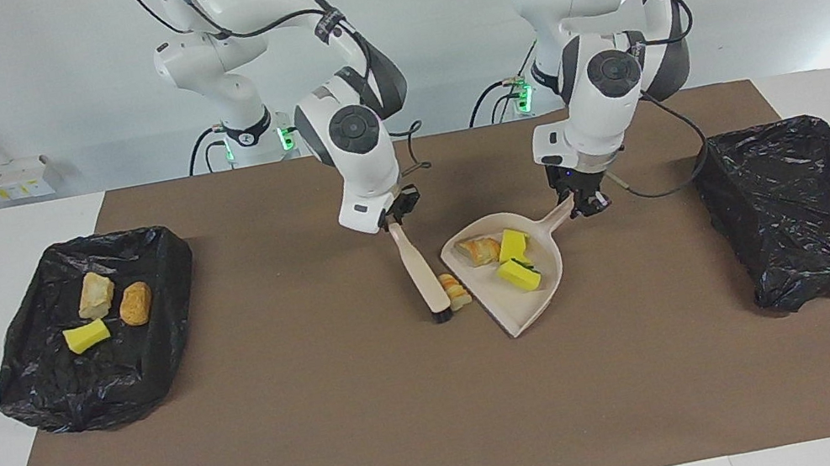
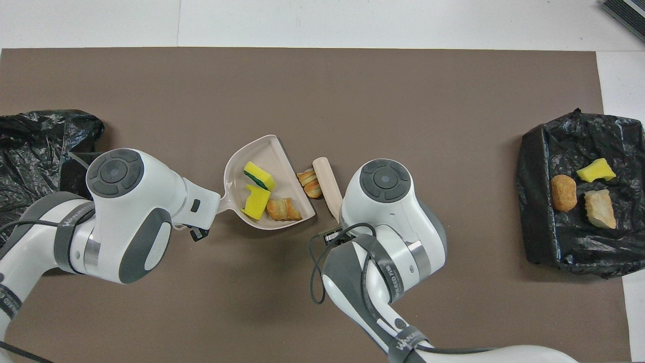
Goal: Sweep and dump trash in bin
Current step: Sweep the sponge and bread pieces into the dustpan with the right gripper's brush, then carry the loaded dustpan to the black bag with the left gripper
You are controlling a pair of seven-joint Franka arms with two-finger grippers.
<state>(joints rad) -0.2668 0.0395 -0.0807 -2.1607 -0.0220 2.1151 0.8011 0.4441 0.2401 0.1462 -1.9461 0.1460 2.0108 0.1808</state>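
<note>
My right gripper (image 1: pixel 394 220) is shut on the handle of the beige brush (image 1: pixel 420 275), whose bristle end rests on the mat. A tan bread-like scrap of trash (image 1: pixel 456 291) lies between the brush head and the open lip of the beige dustpan (image 1: pixel 522 315). The pan holds a bread-like scrap (image 1: pixel 479 250) and two yellow sponge chunks (image 1: pixel 513 245) (image 1: pixel 519 275). My left gripper (image 1: pixel 585 203) is shut on the dustpan's handle. From overhead, the brush (image 2: pixel 325 182) and loose scrap (image 2: pixel 310 182) sit against the pan's (image 2: pixel 236 166) edge.
A black-lined bin (image 1: pixel 156 240) at the right arm's end of the table holds two tan lumps and one yellow chunk. Another black-lined bin (image 1: pixel 722 183) stands at the left arm's end, with nothing showing inside. Everything rests on a brown mat (image 1: pixel 417 437).
</note>
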